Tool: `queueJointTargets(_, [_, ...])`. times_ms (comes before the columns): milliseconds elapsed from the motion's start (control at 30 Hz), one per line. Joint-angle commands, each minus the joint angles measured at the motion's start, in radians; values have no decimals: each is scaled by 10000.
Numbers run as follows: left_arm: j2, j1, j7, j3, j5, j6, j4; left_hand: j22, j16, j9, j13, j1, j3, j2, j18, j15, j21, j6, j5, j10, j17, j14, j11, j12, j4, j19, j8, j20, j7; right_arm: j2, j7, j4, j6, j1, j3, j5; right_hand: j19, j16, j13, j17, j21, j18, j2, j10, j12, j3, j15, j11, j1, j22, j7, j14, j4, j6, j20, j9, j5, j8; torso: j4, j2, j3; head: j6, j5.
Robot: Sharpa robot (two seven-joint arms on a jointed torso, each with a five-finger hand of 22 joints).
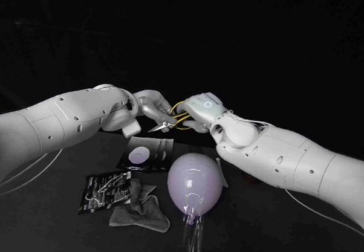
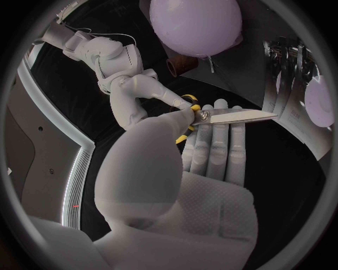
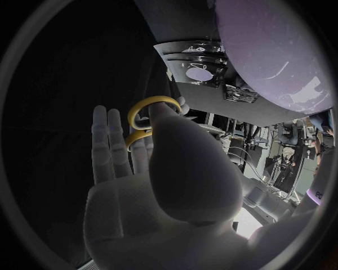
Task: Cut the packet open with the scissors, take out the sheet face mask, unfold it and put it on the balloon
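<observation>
scissors (image 1: 166,123) up in the air past the balloon's (image 1: 195,182) far end. left robot hand (image 1: 149,107) pinches them near the pivot, right robot hand (image 1: 203,107) grips the yellow loops. packet (image 1: 146,156) flat on table (image 1: 292,247) just beside the balloon, grey cloth (image 1: 138,212) near it.

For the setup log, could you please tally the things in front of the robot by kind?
scissors: 1
balloon: 1
clear stand under the balloon: 1
packets: at least 4 that can be told apart, three overlapping by the pale circle and the shiny dark packet
grey cloth: 1
Total: at least 8
</observation>
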Motion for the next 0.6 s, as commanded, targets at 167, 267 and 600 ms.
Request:
queueJointTargets(167, [2, 0, -231, -6, 304, -102, 33, 97, -55, 75, 27, -100, 608, 99, 49, -23, 193, -28, 40, 252, 50, 87, -138, 70, -508, -136, 49, 23, -9, -122, 884, 200, -739, 26, 24, 487, 150, -80, 14, -42, -24, 174, -294, -33, -5, 606, 5, -59, -54, 7, -127, 15, -98, 46, 19, -72, -34, 2, 1, 6, 2, 17, -3])
queueJointTargets(267, [-8, 0, -272, -8, 316, -80, 30, 124, -59, 100, 29, -126, 632, 96, 52, -26, 237, -29, 40, 262, 64, 99, -141, 72, -523, -155, 51, 23, -12, -181, 980, 242, -719, 26, 24, 565, 109, -139, 14, -69, -60, 159, -388, -6, -3, 891, -45, -95, -95, -2, -171, -49, -147, 58, 22, -101, -33, 1, 3, 5, 0, 18, -3])
queueJointTargets(600, [-36, 0, -420, -15, 325, 58, 35, 164, -65, 138, 33, -160, 666, 97, 57, -31, 301, -31, 40, 278, 85, 116, -146, 75, -547, -181, 54, 22, -16, -347, 1509, 357, -743, 28, 24, 1173, -2524, -826, 12, -476, -462, -308, -751, -1016, -15, 2102, 91, -192, -637, -1273, -319, -1094, -658, -535, 599, -362, -37, -71, -1, 8, -3, 32, -7])
